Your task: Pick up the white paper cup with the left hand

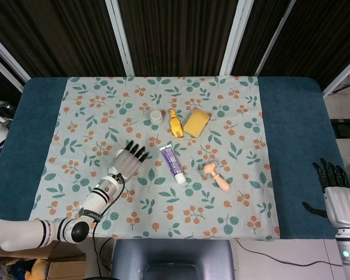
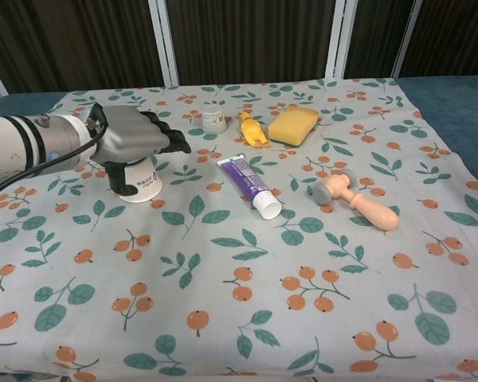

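Behind the table we see a dark wall of vertical panels with white posts. The table has a blue top (image 1: 291,146), and most of it is covered by a pale cloth printed with green leaves and orange berries (image 1: 163,210).

On the cloth, from the bigger things to the smaller ones, there are: a yellow sponge block (image 2: 292,125) at the far middle, a white and purple tube (image 2: 251,185) in the centre, a pink wooden-looking massager with a grey head (image 2: 352,195) to its right, a yellow rubber chicken toy (image 2: 251,128) beside the sponge, and a small round jar (image 2: 213,119) to the left of the chicken.

The white paper cup with a dark blue band (image 2: 140,180) stands upright on the left part of the cloth. The left hand (image 2: 135,137) is directly over it and covers its top. In the head view the cup is mostly hidden under this hand (image 1: 126,163). The fingers point to the right past the cup and are a little apart, only lightly curled; we judge that they are not yet closed around the cup, though contact on the hidden side cannot be excluded.

The right hand (image 1: 341,198) is well apart, at the near right edge, with fingers spread and holding nothing.
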Controlling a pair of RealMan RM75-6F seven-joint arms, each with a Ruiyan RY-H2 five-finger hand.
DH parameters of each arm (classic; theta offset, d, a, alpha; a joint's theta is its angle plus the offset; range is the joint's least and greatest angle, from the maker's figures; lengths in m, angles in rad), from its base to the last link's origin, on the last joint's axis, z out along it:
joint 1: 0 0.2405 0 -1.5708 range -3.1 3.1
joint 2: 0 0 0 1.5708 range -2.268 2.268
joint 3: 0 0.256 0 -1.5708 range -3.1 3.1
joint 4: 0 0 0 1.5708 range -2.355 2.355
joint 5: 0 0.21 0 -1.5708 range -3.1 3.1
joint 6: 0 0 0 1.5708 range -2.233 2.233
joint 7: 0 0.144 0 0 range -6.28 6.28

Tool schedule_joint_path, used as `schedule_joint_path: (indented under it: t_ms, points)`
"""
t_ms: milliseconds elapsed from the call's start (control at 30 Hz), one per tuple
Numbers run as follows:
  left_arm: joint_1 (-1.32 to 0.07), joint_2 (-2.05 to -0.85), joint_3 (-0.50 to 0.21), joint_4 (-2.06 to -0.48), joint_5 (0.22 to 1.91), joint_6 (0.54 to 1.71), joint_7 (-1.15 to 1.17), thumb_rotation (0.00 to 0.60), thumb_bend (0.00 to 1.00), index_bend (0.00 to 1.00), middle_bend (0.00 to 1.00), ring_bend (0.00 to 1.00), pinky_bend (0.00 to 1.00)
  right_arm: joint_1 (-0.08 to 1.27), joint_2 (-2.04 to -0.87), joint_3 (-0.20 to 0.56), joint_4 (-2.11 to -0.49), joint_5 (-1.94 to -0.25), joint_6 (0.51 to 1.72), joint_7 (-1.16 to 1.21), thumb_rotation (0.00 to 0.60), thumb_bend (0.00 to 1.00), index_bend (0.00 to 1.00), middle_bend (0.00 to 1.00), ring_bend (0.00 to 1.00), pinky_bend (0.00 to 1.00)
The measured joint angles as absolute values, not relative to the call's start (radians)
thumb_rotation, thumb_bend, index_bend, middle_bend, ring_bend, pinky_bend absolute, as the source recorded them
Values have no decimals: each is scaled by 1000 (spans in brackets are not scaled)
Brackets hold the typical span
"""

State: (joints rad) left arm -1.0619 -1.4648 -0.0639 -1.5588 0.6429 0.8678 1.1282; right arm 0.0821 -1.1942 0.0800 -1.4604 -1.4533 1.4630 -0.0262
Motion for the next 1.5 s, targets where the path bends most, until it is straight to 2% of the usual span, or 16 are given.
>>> schedule_joint_path:
  t_ms: [133, 300, 500, 667, 900, 1100, 1333, 1500]
  points:
    - [-1094, -1479, -43, -1554, 539, 913, 1189, 600, 318, 1, 3, 0, 0, 83, -1198, 78, -1457, -1451, 1455, -29, 600, 217, 0, 0, 0, 0]
    - [-1129, -1493, -21, -1543, 478, 942, 1215, 600, 356, 65, 80, 0, 0, 84, -1199, 81, -1456, -1442, 1449, -29, 600, 217, 0, 0, 0, 0]
    - [-1129, -1501, -7, -1511, 528, 933, 1162, 600, 432, 220, 218, 0, 0, 88, -1198, 85, -1459, -1431, 1437, -31, 600, 217, 0, 0, 0, 0]
    - [-1122, -1509, 7, -1480, 564, 926, 1118, 600, 447, 336, 316, 18, 0, 89, -1189, 89, -1472, -1424, 1434, -29, 600, 217, 0, 0, 0, 0]
    - [-1103, -1502, 6, -1466, 655, 937, 1036, 600, 449, 376, 359, 61, 0, 88, -1172, 94, -1496, -1420, 1438, -39, 600, 217, 0, 0, 0, 0]
    - [-1067, -1473, -33, -1487, 724, 937, 865, 600, 444, 383, 364, 72, 14, 92, -1174, 92, -1504, -1423, 1431, -52, 600, 217, 0, 0, 0, 0]
    - [-986, -1445, -98, -1483, 835, 897, 478, 600, 437, 397, 370, 96, 53, 96, -1179, 96, -1503, -1410, 1423, -55, 600, 217, 0, 0, 0, 0]
    - [-920, -1450, -125, -1434, 922, 849, 190, 600, 436, 395, 367, 75, 71, 100, -1183, 96, -1495, -1402, 1410, -50, 600, 218, 0, 0, 0, 0]
